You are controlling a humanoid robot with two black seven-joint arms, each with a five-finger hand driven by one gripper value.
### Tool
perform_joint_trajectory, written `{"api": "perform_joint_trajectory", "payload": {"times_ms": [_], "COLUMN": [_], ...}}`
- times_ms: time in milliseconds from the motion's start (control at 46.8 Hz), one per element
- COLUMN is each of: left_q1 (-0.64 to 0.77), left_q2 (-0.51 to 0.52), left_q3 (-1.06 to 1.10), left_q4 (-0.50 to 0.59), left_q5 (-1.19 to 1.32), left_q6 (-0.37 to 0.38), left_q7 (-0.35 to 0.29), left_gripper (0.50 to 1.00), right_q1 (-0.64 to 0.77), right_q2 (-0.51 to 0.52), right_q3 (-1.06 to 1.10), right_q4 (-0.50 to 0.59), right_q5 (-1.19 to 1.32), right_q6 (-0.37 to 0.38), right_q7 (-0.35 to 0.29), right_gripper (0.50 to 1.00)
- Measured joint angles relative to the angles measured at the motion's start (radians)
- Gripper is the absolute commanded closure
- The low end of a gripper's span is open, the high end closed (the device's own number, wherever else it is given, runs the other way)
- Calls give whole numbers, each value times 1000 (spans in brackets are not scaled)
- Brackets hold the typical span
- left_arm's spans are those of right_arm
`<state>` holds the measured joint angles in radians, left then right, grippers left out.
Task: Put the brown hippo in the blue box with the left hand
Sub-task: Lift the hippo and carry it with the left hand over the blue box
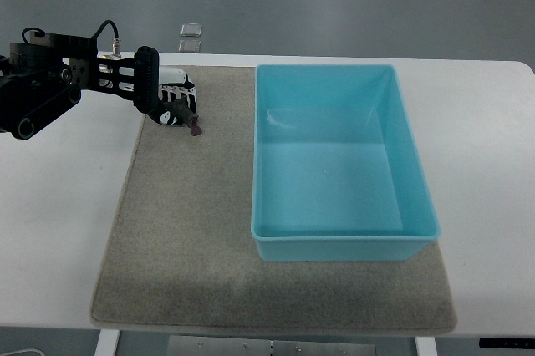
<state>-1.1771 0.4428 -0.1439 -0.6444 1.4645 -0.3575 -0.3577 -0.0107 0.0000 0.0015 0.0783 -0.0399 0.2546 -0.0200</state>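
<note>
White desk point(493, 164) fills the frame, grey mat point(184, 239) laid across its middle, probably to keep things from sliding. Blue box point(334, 243) sits on the right half of the mat, open side up and empty, so a drop from above goes straight in. My left arm point(50, 89) comes in from the upper left edge, reaching over the mat's top left corner. My left hand point(171, 99) is at that corner, low over the mat. Brown hippo point(191, 124) is there too, a small dark shape poking out at the lower right of my fingers point(180, 89), well left of the box and outside it. Fingers look curled down around the toy, seemingly gripping it; contact too small to confirm. Can't tell if it's lifted or resting on the mat. Judging from this: grasp stage, carry to the box not yet done. Right arm not in view.
</note>
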Motion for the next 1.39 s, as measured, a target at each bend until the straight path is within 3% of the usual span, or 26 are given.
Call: {"api": "perform_joint_trajectory", "payload": {"times_ms": [214,385,877,1155,1390], "left_q1": [-28,-57,-100,-87,-44], "left_q2": [-5,-6,-9,-44,-91], "left_q3": [-15,-23,-80,-93,-88], "left_q4": [-23,-63,-226,-353,-364], "left_q5": [-9,-8,-10,-11,-7], "left_q6": [6,69,155,163,157], "left_q7": [-1,-4,-3,-9,-11], "left_gripper": [1000,1000,1000,1000,1000], "right_q1": [0,0,0,0,0], "right_q2": [0,0,0,0,0], "right_q3": [0,0,0,0,0], "right_q4": [0,0,0,0,0], "right_q5": [0,0,0,0,0], "right_q6": [0,0,0,0,0], "right_q7": [0,0,0,0,0], "right_gripper": [564,564,564,564,564]}}
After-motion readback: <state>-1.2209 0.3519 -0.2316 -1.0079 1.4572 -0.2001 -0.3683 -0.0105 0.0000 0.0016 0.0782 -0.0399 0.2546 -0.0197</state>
